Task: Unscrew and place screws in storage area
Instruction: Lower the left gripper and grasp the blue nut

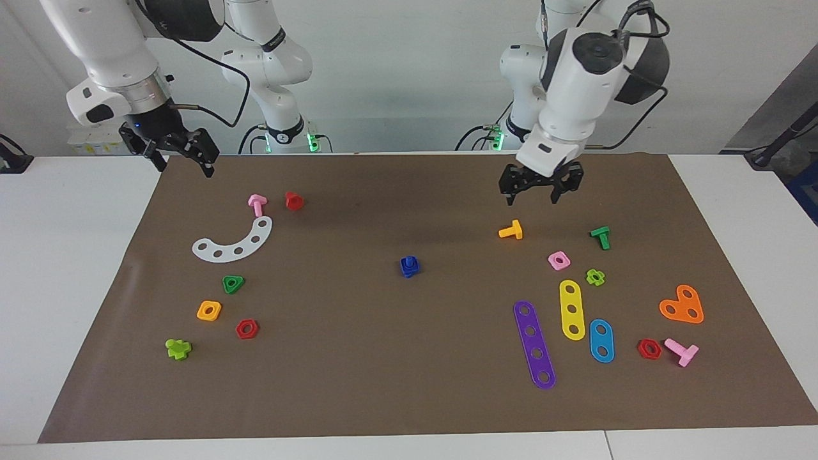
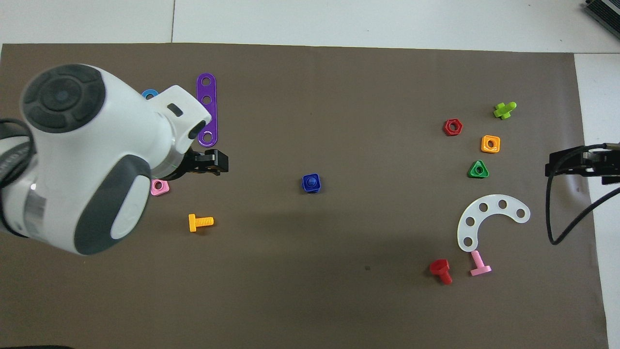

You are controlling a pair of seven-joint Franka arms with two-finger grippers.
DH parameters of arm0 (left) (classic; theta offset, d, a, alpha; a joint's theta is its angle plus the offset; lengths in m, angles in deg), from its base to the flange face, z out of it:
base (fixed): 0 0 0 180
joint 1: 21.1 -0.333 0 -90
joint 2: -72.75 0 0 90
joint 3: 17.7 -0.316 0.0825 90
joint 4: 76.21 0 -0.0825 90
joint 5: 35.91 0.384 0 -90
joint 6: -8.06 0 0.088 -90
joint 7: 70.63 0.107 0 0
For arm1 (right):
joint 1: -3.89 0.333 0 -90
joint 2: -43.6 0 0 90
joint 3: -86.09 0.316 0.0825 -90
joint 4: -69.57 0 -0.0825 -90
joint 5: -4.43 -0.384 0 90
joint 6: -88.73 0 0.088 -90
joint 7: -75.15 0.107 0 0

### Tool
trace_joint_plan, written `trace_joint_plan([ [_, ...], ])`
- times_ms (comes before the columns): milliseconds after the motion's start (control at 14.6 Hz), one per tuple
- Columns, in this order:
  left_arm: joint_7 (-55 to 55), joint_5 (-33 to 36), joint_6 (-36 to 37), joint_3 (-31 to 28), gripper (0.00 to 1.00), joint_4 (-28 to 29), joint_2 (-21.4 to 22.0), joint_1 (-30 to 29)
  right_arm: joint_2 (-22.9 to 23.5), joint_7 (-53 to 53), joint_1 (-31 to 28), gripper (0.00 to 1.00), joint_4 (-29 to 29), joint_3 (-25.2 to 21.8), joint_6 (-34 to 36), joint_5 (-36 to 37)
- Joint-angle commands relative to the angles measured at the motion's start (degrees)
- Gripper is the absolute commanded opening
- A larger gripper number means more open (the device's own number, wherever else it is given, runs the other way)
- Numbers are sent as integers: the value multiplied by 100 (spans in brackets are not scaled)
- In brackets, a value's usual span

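— Near the middle of the brown mat (image 1: 409, 396), seen from the facing camera, where does the dark-blue bolt (image 1: 409, 266) sit?

— Upright in a dark-blue square nut, alone, with bare mat all round it. The left gripper (image 1: 540, 189) hangs in the air over the mat nearer the robots, toward the left arm's end, above the orange bolt (image 1: 511, 230). Its fingers are spread and hold nothing. The blue bolt is well apart from it.

— And the right gripper (image 1: 180, 153)?

— Up over the mat's corner at the right arm's end, fingers parted, empty. Below it lie the pink bolt (image 1: 257, 204), red bolt (image 1: 294, 200) and white curved strip (image 1: 234, 243). That arm waits.

— Anything crowding the blue bolt?

— No. The red bolt and the orange bolt are among the closest pieces on either end, both well apart from it.

— Now from overhead?

— The blue bolt (image 2: 311, 183) is again mid-mat. The left gripper (image 2: 209, 163) shows under its big white wrist, between the purple strip (image 2: 207, 110) and the orange bolt (image 2: 200, 222), beside the pink nut (image 2: 160, 187); open mat separates it from the blue bolt.

— The edges?

— The right gripper (image 2: 581, 163) is at the mat's (image 2: 310, 300) edge at the right arm's end, partly cut off by the frame. The mat's strip nearest the robots is bare.
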Motion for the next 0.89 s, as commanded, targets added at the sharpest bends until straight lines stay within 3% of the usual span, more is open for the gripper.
trace_joint_plan([
  [0, -479, -10, -760, -103, 100, 151, -366, 474, -82, 9, -9, 100, 97, -18, -64, -139],
  [410, -1411, -1, -1817, -129, 97, -216, -1683, 1239, -91, 1, -9, 100, 97, -18, -64, -139],
  [820, -1772, 25, -2388, -129, 95, -481, -2212, 1459, -100, 18, -9, 100, 140, -18, -55, -139],
])
